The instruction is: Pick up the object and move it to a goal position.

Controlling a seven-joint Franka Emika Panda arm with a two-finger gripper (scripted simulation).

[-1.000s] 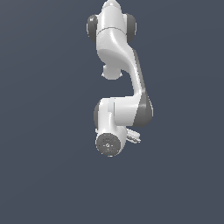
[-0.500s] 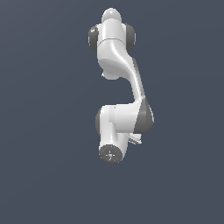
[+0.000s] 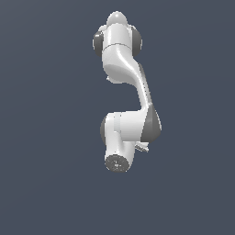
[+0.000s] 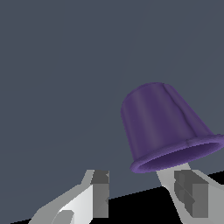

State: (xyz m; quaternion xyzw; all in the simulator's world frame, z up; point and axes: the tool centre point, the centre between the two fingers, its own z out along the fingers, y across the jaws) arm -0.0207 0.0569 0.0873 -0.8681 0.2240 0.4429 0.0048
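Note:
The object [image 4: 159,124] is a small purple cup-like piece with a flared rim. In the wrist view it lies on the grey surface, rim end toward me. My gripper [image 4: 144,194] is open. Its two grey fingertips [image 4: 99,192] stand wide apart just short of the rim. The object sits closer to one fingertip than to the other, and nothing is between the pads. In the exterior view the white arm [image 3: 126,133] folds down over the spot and hides both the object and the fingers.
A plain dark grey ground [image 3: 50,137] fills both views. In the wrist view a black band [image 4: 131,208] shows behind the fingers. No other objects show.
In the exterior view the arm's lower end has sunk lower in the picture and shifted slightly toward that view's right over the last second.

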